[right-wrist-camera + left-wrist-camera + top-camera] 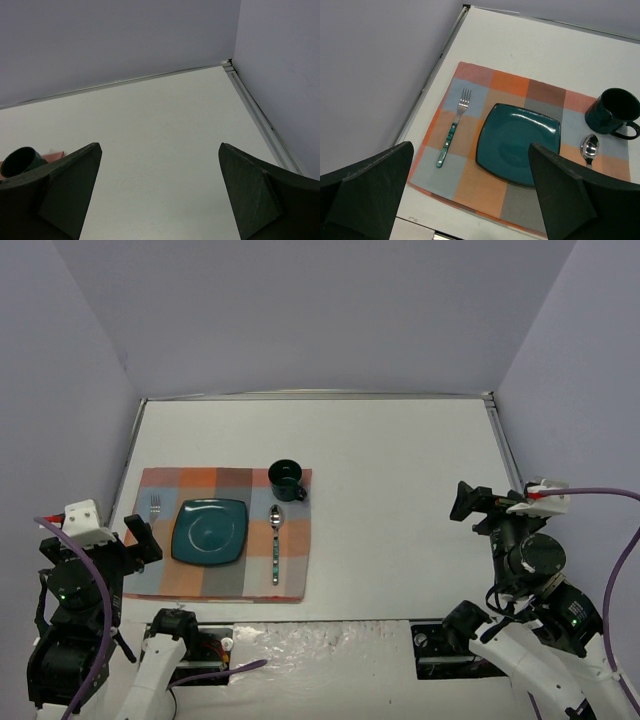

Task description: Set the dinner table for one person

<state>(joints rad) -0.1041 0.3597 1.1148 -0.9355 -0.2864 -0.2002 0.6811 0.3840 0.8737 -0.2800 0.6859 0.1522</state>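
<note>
White table [400, 500] fills our view, mat [225, 485] at its left. Our left gripper [142, 538] and right gripper [468, 502] gape wide, empty. On it plate [209, 530], mug [286, 479], spoon [276, 540], fork [155, 508] lie set; we judge the setting finished, so next we only back away.

This is a robot test cell in a lab, not a dining room. The bare white worktop [400, 500] with metal trim [503, 440] is boxed in on three sides by plain pale walls [320, 310]. A left arm [75, 590] and a right arm [540, 560] stand bolted at its near edge, trailing purple cables [600, 492]. The only homely touch is one place setting on a checked placemat [225, 485]: plate [209, 531], fork [155, 508], spoon [276, 540] and mug [286, 480].
</note>
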